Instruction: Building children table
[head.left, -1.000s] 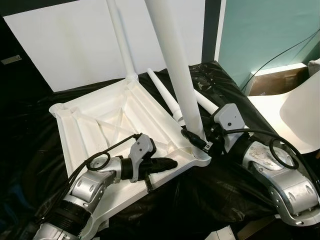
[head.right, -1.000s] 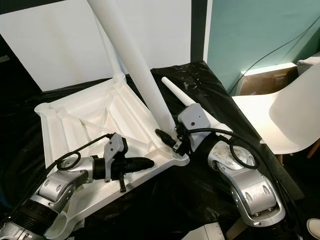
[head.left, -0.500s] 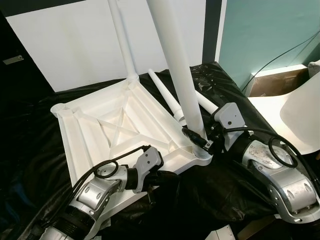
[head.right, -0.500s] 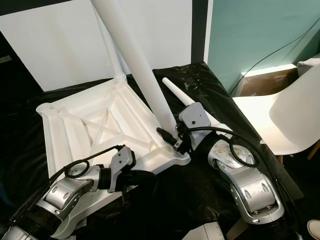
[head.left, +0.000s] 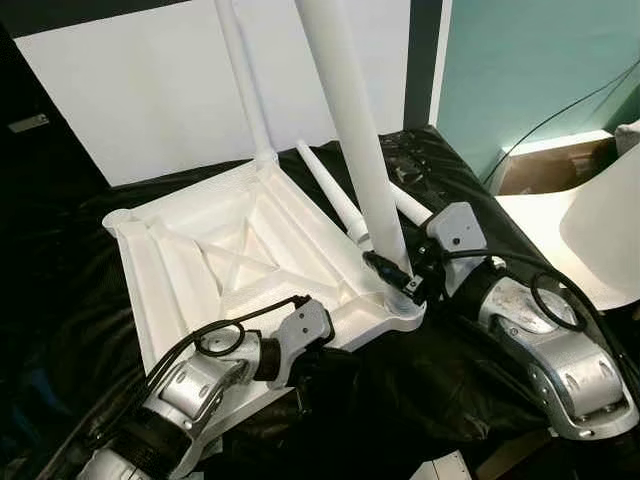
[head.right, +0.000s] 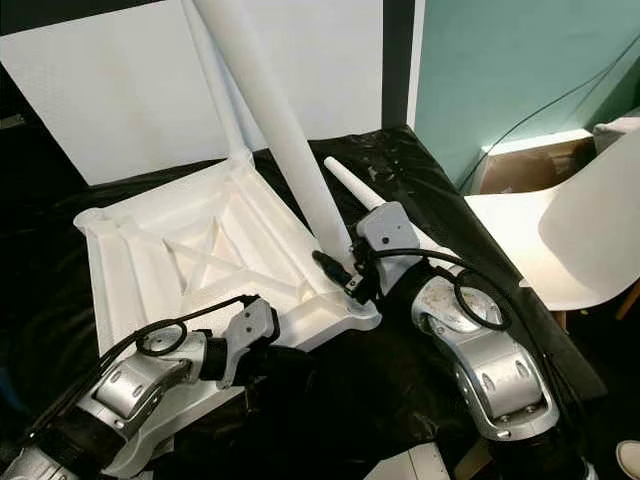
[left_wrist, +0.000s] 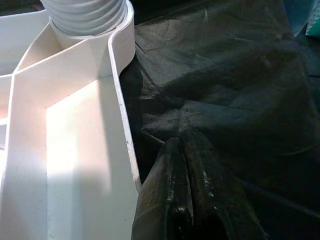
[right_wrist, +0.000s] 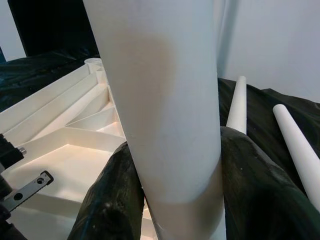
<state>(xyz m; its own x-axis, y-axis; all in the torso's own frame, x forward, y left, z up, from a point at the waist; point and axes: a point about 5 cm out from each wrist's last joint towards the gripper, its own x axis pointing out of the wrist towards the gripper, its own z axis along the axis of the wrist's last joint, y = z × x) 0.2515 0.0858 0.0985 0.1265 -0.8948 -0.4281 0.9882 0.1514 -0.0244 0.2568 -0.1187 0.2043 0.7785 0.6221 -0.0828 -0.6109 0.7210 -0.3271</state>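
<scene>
The white tabletop (head.left: 170, 270) lies upside down on a black sheet. One white leg (head.left: 245, 80) stands in its far corner. A second, thicker leg (head.left: 360, 130) stands in the near right corner, and my right gripper (head.left: 395, 280) is shut on its base; the right wrist view shows a black finger (right_wrist: 107, 200) on each side of the leg (right_wrist: 160, 100). Two loose legs (head.left: 330, 190) (head.left: 410, 205) lie on the sheet behind it. My left gripper (left_wrist: 183, 142) is shut and empty, resting on the black sheet beside the tabletop's near edge (left_wrist: 125, 125), below the ribbed end of the second leg.
A white chair (head.left: 610, 230) stands to the right, with a cardboard box (head.left: 545, 160) and a cable behind it by the teal wall. A large white board (head.left: 150, 90) leans at the back. The black sheet (head.left: 420, 390) covers the surface around the tabletop.
My left gripper has slid off the tabletop's underside, over its near edge and down onto the black sheet. The right gripper keeps its hold on the standing leg.
</scene>
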